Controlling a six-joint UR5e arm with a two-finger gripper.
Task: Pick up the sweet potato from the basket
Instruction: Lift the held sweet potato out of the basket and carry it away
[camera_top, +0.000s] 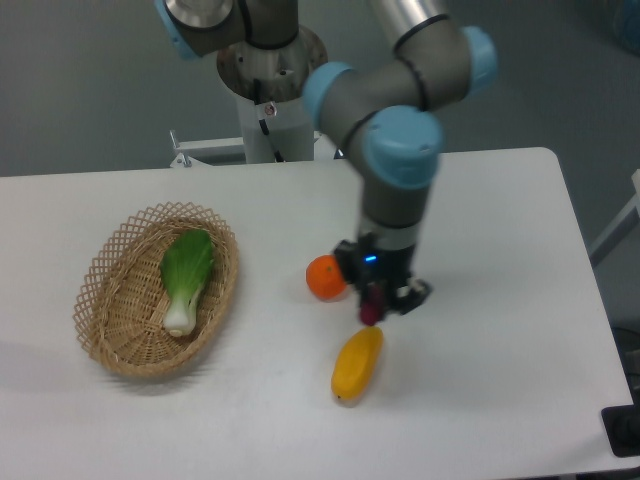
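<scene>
My gripper (374, 304) hangs over the middle of the table, right of the orange and just above the yellow fruit. It is shut on the sweet potato (369, 304), a small reddish-purple tuber that shows between the fingers and pokes out below them. The wicker basket (112, 318) lies at the left of the table, far from the gripper. Only a leafy green vegetable (186, 276) lies in it.
A round orange (325, 277) sits beside the gripper on its left. A yellow-orange elongated fruit (357, 363) lies on the table directly beneath the held tuber. The robot base (270, 95) stands at the back edge.
</scene>
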